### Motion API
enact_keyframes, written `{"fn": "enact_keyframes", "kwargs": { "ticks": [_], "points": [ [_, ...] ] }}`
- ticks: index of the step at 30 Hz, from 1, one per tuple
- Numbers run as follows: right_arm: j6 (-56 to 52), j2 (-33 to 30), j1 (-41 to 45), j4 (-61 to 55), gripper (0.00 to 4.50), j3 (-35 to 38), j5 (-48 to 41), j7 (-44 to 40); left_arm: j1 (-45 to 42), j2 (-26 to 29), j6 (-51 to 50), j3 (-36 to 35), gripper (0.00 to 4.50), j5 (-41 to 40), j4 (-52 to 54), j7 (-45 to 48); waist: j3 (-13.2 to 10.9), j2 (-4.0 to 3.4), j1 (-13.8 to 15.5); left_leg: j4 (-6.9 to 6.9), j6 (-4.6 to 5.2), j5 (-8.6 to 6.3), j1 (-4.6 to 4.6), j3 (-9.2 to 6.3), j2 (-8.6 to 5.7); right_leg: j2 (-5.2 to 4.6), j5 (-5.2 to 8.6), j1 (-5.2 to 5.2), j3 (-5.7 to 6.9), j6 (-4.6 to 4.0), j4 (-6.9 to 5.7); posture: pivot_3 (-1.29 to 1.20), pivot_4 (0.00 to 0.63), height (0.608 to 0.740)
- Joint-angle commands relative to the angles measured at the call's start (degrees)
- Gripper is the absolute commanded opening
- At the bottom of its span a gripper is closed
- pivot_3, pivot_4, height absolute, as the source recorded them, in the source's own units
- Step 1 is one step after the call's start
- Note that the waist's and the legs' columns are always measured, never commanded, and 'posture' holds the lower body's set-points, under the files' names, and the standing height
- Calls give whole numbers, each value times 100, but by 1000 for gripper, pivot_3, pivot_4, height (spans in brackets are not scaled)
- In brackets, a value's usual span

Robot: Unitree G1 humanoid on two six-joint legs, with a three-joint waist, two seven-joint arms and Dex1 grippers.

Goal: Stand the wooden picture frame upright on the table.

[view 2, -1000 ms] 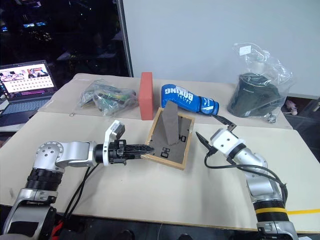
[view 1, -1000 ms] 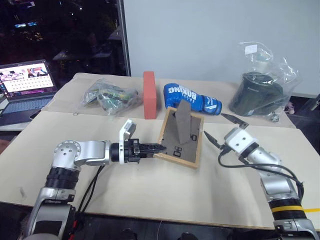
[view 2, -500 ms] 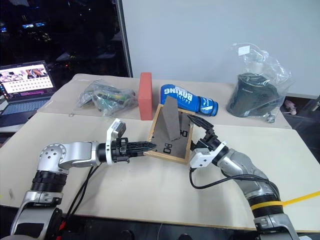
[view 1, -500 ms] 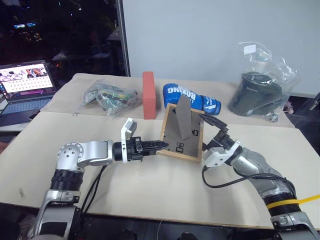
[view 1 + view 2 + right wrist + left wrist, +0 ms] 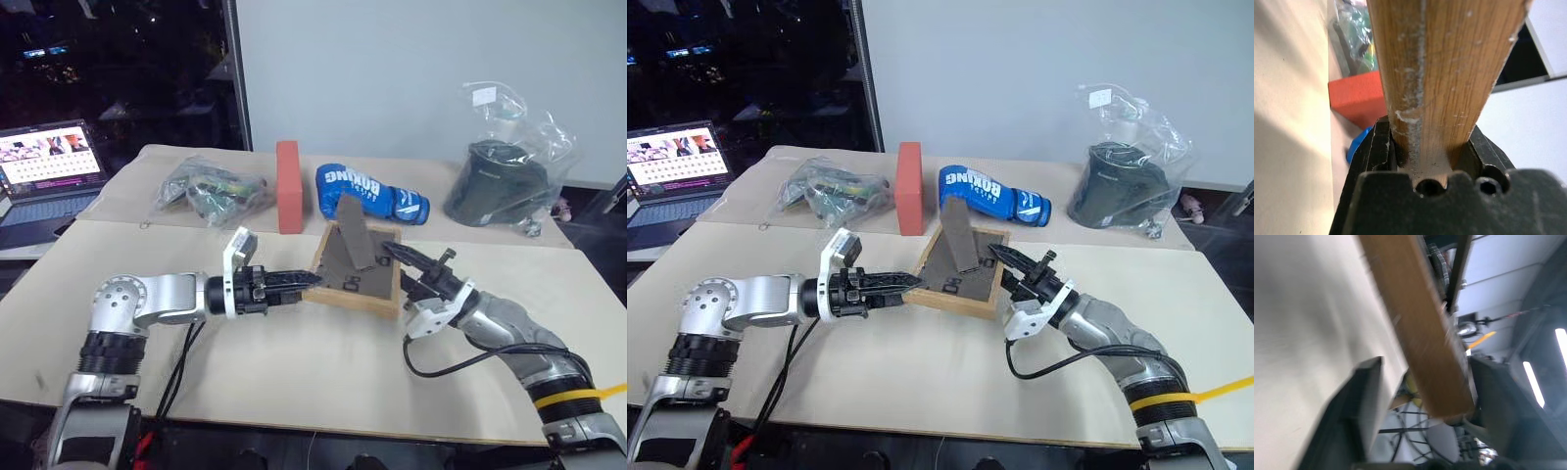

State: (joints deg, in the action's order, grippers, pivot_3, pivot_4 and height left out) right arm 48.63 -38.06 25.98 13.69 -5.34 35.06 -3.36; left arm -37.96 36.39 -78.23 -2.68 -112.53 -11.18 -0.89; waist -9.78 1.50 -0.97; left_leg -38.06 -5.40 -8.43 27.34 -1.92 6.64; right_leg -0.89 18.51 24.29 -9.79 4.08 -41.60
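Note:
The wooden picture frame (image 5: pixel 345 272) is held tilted above the table (image 5: pixel 294 362), dark brown back up, with its fold-out stand (image 5: pixel 353 235) sticking up. My right gripper (image 5: pixel 392 253) is shut on the frame's right edge; in the right wrist view both fingers (image 5: pixel 1382 142) clamp the light wood border (image 5: pixel 1444 63). My left gripper (image 5: pixel 313 280) points level at the frame's left edge and is open. In the left wrist view the wood border (image 5: pixel 1415 323) runs between its spread fingers (image 5: pixel 1364 396).
Behind the frame stand a red-orange block (image 5: pixel 290 186), a blue boxing glove (image 5: pixel 372 194) and a clear bag of small items (image 5: pixel 211 191). A plastic bag with a dark object (image 5: pixel 500 181) sits far right. A laptop (image 5: pixel 49 181) is at far left.
My right gripper came in from the right and shut on the frame's right edge. My left gripper stayed at the left edge. The frame now leans lower.

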Motion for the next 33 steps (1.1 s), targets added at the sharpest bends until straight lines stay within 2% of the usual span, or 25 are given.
{"fn": "enact_keyframes", "kwargs": {
  "ticks": [1,5,6,9,12,14,16,17,19,24,28,33],
  "points": [
    [-55,-52,198,-41,1269,77,-844,-317,42,405,83,-317,4500,-47,170,175,0,0,-9,-3,0,0,0,0,0,0,2,0,0,-1,-6,0,150,665],
    [-535,20,317,34,1268,57,-1872,-1059,222,868,221,-510,4500,44,483,320,-1,2,-38,-18,1,-1,0,0,0,0,19,8,0,-6,-41,0,150,665],
    [-818,82,370,43,1268,59,-2312,-1368,296,988,221,-589,4500,281,688,458,-2,1,-46,-22,3,-2,0,0,-1,0,22,8,0,-7,-46,0,150,665],
    [-2372,349,603,0,1268,88,-3966,-2694,591,1208,311,-856,4500,784,1383,917,-4,4,-84,-28,3,-2,-1,-3,-1,0,24,6,2,-6,-50,0,150,665],
    [-3547,340,762,-134,1268,95,-4654,-3532,810,1173,569,-982,4500,1251,1902,1237,-4,4,-85,-29,3,-2,0,-10,0,0,23,-1,11,-10,-51,0,150,665],
    [-5004,340,903,-335,1268,117,-5390,-4061,1009,1056,937,-1096,4500,1792,2413,1522,-6,1,-70,-28,3,-2,1,-13,-1,0,24,-2,14,-10,-48,0,150,665],
    [-6196,263,1115,-457,1268,127,-5898,-4527,1243,951,1572,-1101,4500,2730,3003,1836,-7,-1,-44,-26,3,-2,1,-13,-1,0,24,-1,15,-12,-47,0,150,665],
    [-6891,124,1209,-505,1268,50,-6046,-4776,1349,909,1788,-1084,4500,3058,3197,1930,-9,-2,-38,-25,2,-2,1,-12,-1,0,24,1,15,-14,-46,0,150,665],
    [-7626,-118,1390,-498,1268,-130,-6037,-5203,1584,854,2232,-1068,4500,3675,3571,2231,-11,-5,-18,-22,2,-2,1,-12,-1,0,26,4,15,-17,-46,0,150,665],
    [-9799,-131,2180,202,1268,-28,-6636,-5657,1914,723,2885,-878,4500,4754,3960,2471,-17,-4,-21,-13,3,-3,0,-7,-1,0,35,10,12,-14,-40,0,150,665],
    [-10378,-27,2333,532,1268,-93,-6745,-6041,2062,599,3006,-870,4500,4997,3984,2596,-19,-1,-6,-8,4,-3,1,-8,-1,0,37,11,12,-14,-35,0,150,665],
    [-10467,-12,1975,558,1268,-423,-6524,-6356,2200,514,3070,-940,4500,5088,3971,2801,-19,-1,-7,2,6,-4,1,-7,-1,0,40,10,12,-13,-26,0,150,665]
  ]
}}
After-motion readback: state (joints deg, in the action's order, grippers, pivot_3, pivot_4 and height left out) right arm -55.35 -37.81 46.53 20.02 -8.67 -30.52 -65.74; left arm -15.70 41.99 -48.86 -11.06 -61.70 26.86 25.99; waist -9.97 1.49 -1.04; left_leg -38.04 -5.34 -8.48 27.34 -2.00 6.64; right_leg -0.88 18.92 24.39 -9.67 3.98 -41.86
